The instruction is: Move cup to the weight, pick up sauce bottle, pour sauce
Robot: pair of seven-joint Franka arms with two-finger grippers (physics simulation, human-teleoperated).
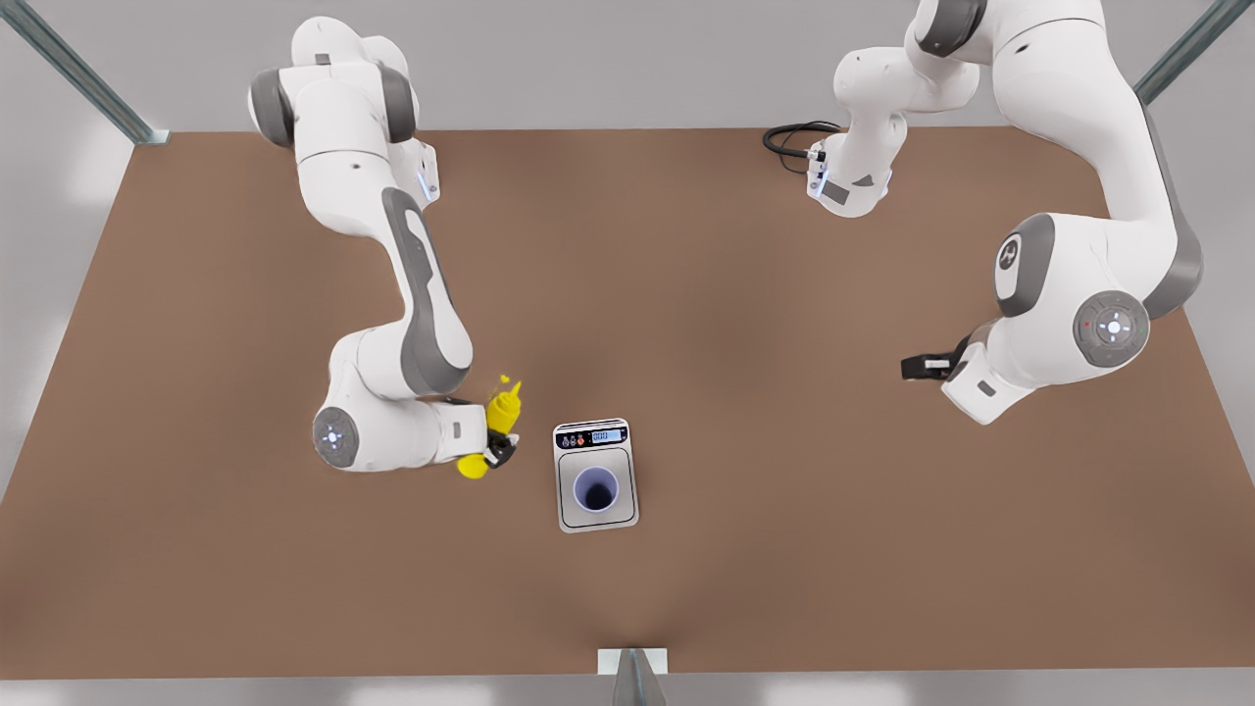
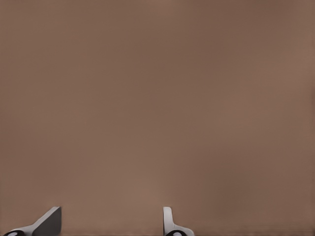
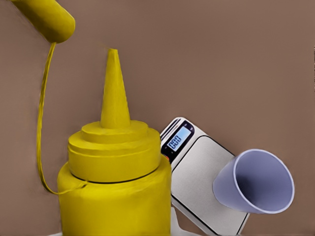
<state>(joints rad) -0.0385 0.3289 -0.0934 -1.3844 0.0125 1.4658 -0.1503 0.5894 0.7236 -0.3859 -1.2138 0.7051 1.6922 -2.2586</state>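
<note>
The right gripper (image 1: 498, 443), at nine o'clock from the kitchen scale (image 1: 595, 475), is clamped on the yellow sauce bottle (image 1: 502, 410), nozzle toward twelve o'clock. The lavender cup (image 1: 595, 488) stands upright on the scale's plate. The left gripper (image 1: 914, 367) waits at three o'clock over the brown table (image 1: 745, 294), fingers (image 2: 49, 222) parted, holding nothing.

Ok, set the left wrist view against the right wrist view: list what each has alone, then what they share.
Left wrist view alone: the left claw, fingers apart with nothing between them, waiting over bare tabletop.
Right wrist view alone: the bottle held by the right claw, its tethered cap, the scale, and the cup on the scale's plate.
Shared: the brown table.
</note>
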